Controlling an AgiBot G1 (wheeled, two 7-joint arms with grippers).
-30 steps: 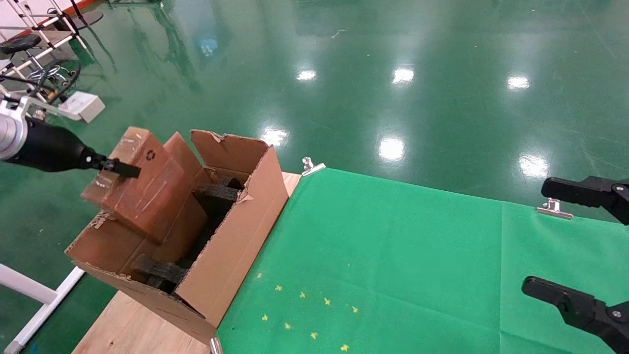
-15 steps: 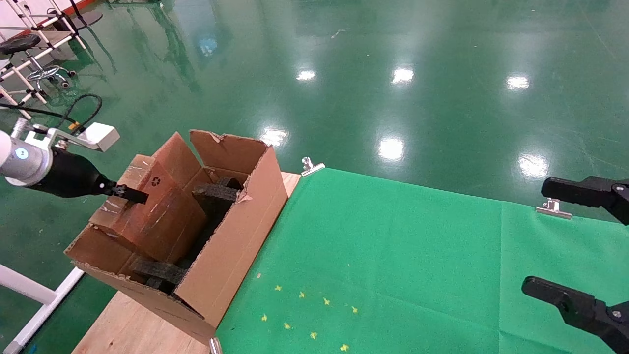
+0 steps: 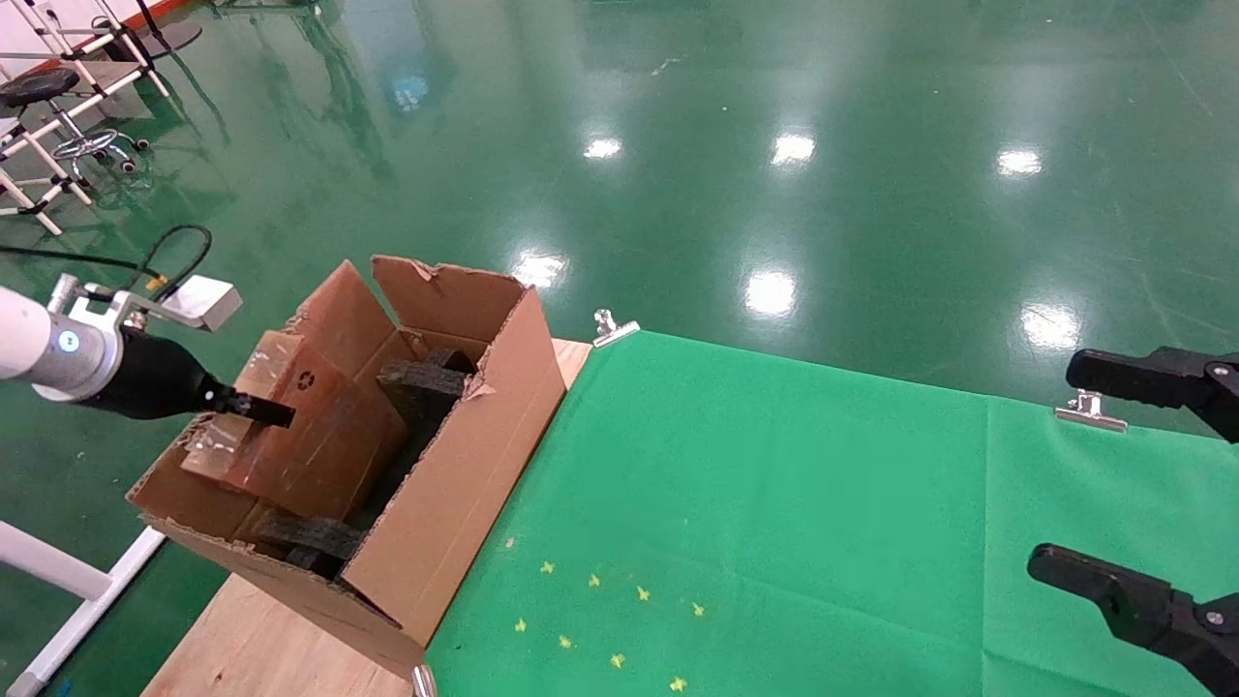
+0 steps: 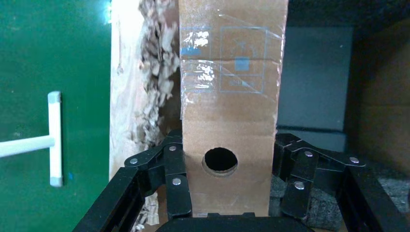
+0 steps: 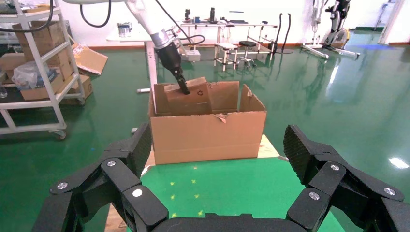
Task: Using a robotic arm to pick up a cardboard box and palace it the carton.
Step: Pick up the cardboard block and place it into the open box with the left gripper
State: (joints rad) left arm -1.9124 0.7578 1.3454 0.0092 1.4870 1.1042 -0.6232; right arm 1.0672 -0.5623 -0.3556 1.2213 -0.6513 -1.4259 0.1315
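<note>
My left gripper [image 3: 261,411], on the white robotic arm [image 3: 39,348], is shut on the small brown taped cardboard box [image 3: 310,436]. It holds the box tilted and partly sunk inside the large torn carton [image 3: 465,455], next to dark grey foam blocks [image 3: 426,382]. In the left wrist view the gripper [image 4: 228,140] clamps both sides of the box [image 4: 229,96] at its narrow edge with the round hole. The right wrist view shows the arm [image 5: 167,43], box [image 5: 186,96] and carton [image 5: 208,133] from afar. My right gripper [image 3: 1094,474] is open and empty at the far right.
The carton stands at the left end of a wooden table [image 3: 261,649]. A green cloth [image 3: 774,503] is held by metal clips [image 3: 612,329] [image 3: 1089,411]. A white frame leg [image 3: 58,581] lies on the floor at the left. A shelf rack [image 5: 34,72] stands behind.
My left gripper has moved down with the cardboard box, which has sunk from above the carton's rim to deeper inside it. The right arm has not moved.
</note>
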